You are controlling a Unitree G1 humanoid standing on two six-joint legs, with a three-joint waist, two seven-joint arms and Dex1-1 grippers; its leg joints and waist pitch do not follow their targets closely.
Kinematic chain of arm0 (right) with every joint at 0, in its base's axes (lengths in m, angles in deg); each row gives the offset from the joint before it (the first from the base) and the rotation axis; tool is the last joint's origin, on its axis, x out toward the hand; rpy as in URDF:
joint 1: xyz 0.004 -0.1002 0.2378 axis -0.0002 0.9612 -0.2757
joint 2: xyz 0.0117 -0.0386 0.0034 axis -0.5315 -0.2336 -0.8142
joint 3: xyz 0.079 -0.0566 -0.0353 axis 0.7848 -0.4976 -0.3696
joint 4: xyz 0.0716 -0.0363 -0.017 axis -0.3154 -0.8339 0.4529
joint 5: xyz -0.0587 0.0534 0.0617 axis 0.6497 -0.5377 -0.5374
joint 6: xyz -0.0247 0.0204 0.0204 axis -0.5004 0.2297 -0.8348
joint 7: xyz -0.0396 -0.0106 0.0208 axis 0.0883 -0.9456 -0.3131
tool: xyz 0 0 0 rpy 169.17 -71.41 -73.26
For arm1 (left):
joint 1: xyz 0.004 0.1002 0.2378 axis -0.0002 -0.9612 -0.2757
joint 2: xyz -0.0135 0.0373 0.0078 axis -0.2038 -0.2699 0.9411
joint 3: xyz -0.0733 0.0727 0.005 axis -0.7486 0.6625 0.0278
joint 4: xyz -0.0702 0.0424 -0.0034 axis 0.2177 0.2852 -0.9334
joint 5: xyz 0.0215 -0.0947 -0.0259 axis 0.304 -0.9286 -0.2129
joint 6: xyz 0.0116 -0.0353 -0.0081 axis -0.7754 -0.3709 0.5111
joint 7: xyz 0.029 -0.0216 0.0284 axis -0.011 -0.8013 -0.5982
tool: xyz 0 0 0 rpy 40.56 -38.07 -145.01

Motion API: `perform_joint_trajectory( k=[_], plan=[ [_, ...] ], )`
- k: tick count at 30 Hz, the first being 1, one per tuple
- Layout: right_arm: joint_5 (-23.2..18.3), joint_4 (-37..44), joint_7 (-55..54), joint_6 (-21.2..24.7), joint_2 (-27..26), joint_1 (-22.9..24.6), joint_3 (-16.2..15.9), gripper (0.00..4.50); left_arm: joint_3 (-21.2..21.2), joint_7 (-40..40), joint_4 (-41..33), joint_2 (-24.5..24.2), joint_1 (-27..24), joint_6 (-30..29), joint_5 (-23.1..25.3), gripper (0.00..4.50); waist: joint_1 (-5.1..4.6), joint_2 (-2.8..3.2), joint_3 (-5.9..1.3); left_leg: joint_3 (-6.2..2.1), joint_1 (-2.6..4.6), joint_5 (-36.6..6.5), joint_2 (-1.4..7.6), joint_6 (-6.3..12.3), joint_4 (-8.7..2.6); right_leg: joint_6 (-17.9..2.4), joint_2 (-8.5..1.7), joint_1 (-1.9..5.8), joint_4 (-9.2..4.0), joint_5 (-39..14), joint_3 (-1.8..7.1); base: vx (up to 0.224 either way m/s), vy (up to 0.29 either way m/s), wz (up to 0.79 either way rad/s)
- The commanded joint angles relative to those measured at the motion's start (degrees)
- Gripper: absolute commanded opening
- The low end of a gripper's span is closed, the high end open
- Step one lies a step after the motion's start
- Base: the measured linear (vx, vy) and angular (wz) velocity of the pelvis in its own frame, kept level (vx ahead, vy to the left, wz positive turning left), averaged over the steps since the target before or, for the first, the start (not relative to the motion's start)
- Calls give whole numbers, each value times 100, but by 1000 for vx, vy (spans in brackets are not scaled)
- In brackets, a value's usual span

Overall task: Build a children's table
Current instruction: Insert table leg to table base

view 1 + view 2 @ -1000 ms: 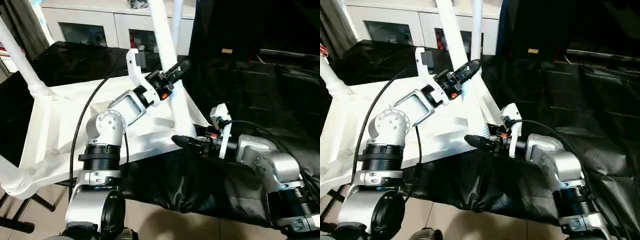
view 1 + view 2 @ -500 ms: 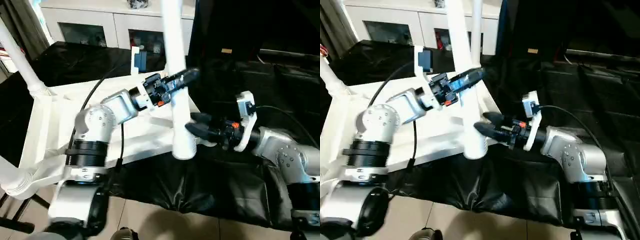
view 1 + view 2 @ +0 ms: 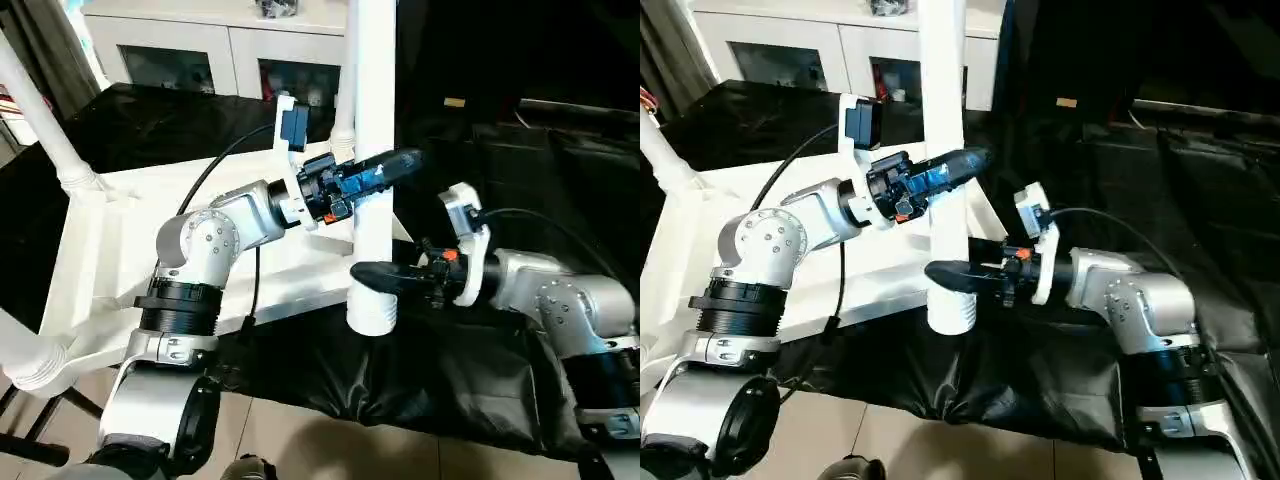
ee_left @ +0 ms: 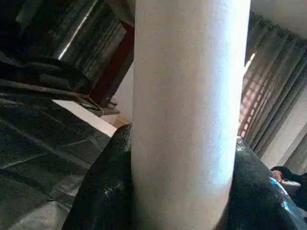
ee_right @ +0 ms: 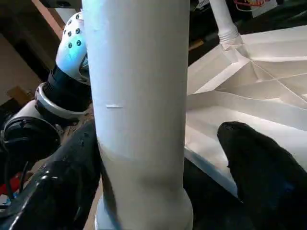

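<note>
standing upright, the long white tubular plastic leg (image 3: pixel 372 150) is clamped by the left gripper (image 3: pixel 375 178); the right gripper (image 3: pixel 372 272) straddles it lower, fingers spread.

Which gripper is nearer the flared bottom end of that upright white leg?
Right. The right gripper straddles the leg just above its flared end; the left gripper clamps it higher up.

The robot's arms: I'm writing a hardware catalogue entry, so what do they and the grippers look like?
Each arm has rounded silver forearm shells, black ribbed joint rings and a white wrist bracket. A black cable loops along each forearm. The left gripper and right gripper have glossy black tapered fingers, with small orange-red parts at their bases.
</note>
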Motion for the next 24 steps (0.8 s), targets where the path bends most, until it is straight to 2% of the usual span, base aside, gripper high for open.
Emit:
perform_joint_trajectory(
  k=[1, 3, 6, 9, 11, 14, 15, 17, 18, 20, 24],
  plan=[
    [137, -47, -47, -35, -4, -83, -86, 361, 43, 82, -89, 36, 20, 2, -73, 187, 11, -127, -484, -2, 239, -850, 38, 167, -312, -1398, -150, 233, -393, -313, 33, 0, 0, 0],
    [175, -102, -91, -70, -33, -111, -77, 331, 44, 51, -94, 38, 14, 27, -52, 187, 12, -125, -482, -2, 237, -860, 38, 173, -313, -1388, -151, 230, -393, -333, 35, 0, 0, 0],
    [242, -158, -170, -150, -57, -126, -86, 318, 44, -1, -72, 46, 2, 91, -4, 187, 14, -122, -479, -3, 242, -890, 41, 159, -317, -1383, -150, 225, -401, -383, 34, 0, 0, 0],
    [352, -201, -305, -282, -99, -131, -106, 282, 46, -29, -58, 51, -8, 114, 23, 187, 9, -116, -481, -4, 243, -908, 40, 127, -319, -1360, -152, 224, -401, -391, 35, 0, 0, 0],
    [370, -189, -368, -306, -129, -118, -110, 278, 49, -55, -72, 50, -18, 128, 40, 187, 9, -115, -483, -4, 248, -920, 42, 122, -319, -1352, -150, 222, -403, -396, 36, 0, 0, 0],
    [393, -92, -524, -324, -213, -76, -97, 247, -5, -268, -41, 88, -5, 201, 103, 187, 4, -110, -485, -9, 246, -897, 41, 108, -323, -1344, -148, 222, -394, -336, 35, 0, 0, 0],
    [393, -41, -585, -327, -248, -62, -86, 235, -43, -353, -12, 109, 11, 213, 106, 257, 4, -109, -484, -10, 243, -896, 42, 108, -324, -1348, -149, 225, -390, -322, 34, 0, 0, 0],
    [418, -11, -651, -362, -283, -52, -74, 227, -42, -415, -25, 114, 6, 271, 153, 257, 9, -106, -486, -9, 245, -870, 41, 105, -323, -1349, -151, 216, -391, -300, 35, 0, 0, 0],
    [495, 21, -792, -493, -361, -37, -51, 205, -22, -574, -57, 135, -11, 450, 299, 274, 16, -107, -491, -10, 245, -876, 45, 93, -321, -1347, -153, 221, -389, -297, 37, 0, 0, 0],
    [576, 34, -991, -602, -458, -34, -17, 200, -44, -782, -110, 182, -30, 538, 380, 290, 12, -104, -486, -13, 241, -911, 48, 66, -330, -1304, -154, 217, -398, -316, 37, 0, 0, 0],
    [862, 55, -1644, -923, -752, -14, 41, 191, 4, -1811, -38, 313, 10, 896, 1023, 302, -10, -104, -481, -22, 245, -990, 56, -11, -346, -1182, -153, 212, -419, -417, 42, 0, 0, 0]
  ],
)
